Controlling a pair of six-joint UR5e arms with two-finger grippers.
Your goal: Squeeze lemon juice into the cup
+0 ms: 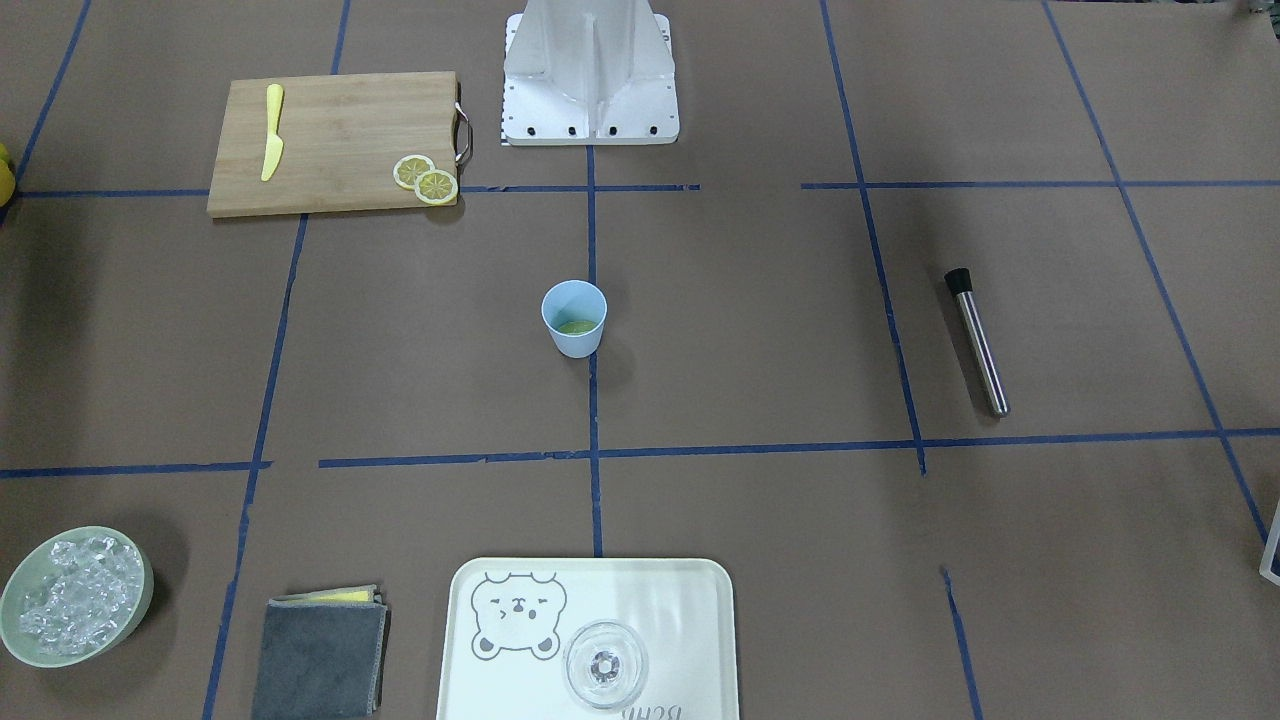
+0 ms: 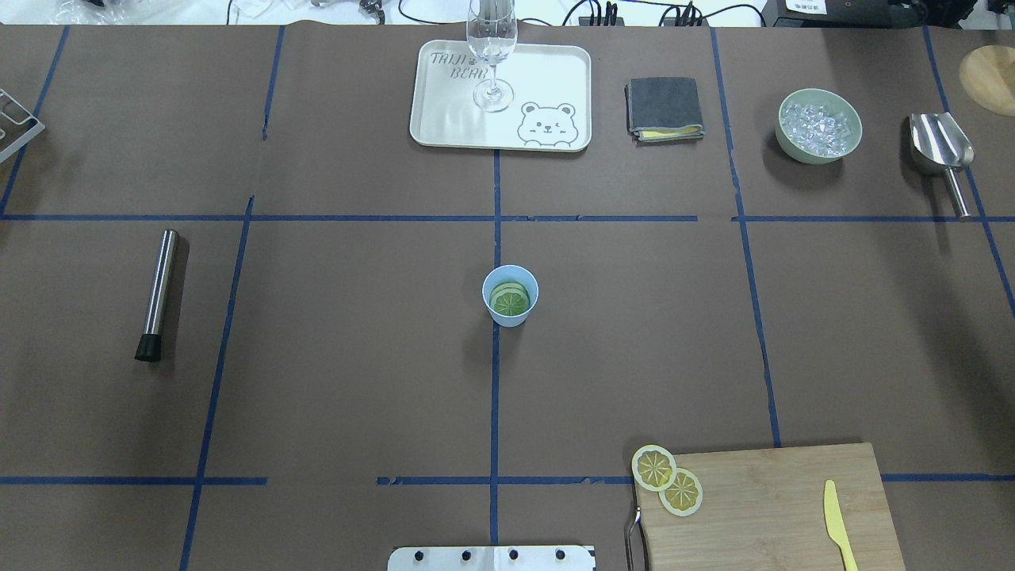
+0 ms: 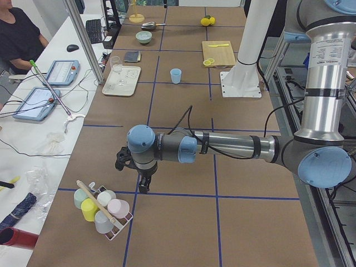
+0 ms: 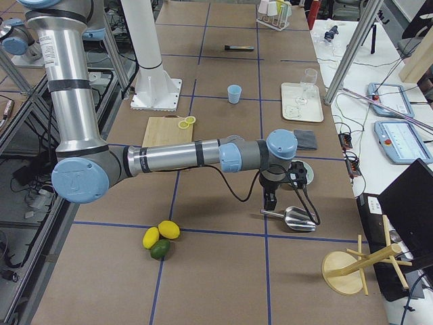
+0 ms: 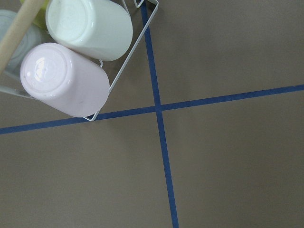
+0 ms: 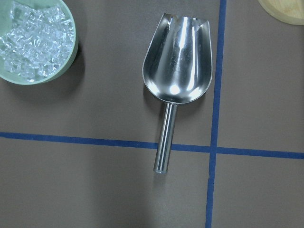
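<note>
The cup [image 2: 510, 295] stands alone near the middle of the table with greenish slices already lying in its bottom, while two lemon slices [image 2: 667, 480] overlap at the far left corner of the cutting board [image 2: 777, 507], one hanging partly over the board's edge, on the robot's right side close to its base. Both arms are parked well away from all this. The left gripper [image 3: 142, 181] hangs over bare table at the far left end, just beside a wire rack of upturned cups [image 3: 103, 210]; the right gripper [image 4: 271, 200] hangs above the metal scoop [image 4: 289, 218] near the bowl of ice [image 2: 818, 125]. Each claw shows only in a side view, but both are fully open — nothing appears to be held, though that is a judgement. From here the likely trouble is the pick: the slices are thin, flat and stacked, so fingers closing from above could drag both, or push the overhanging one off the board. The cup is light and unheld — a gripper descending off-centre could tip it. The yellow knife [image 2: 838, 523] lies well apart on the board.
</note>
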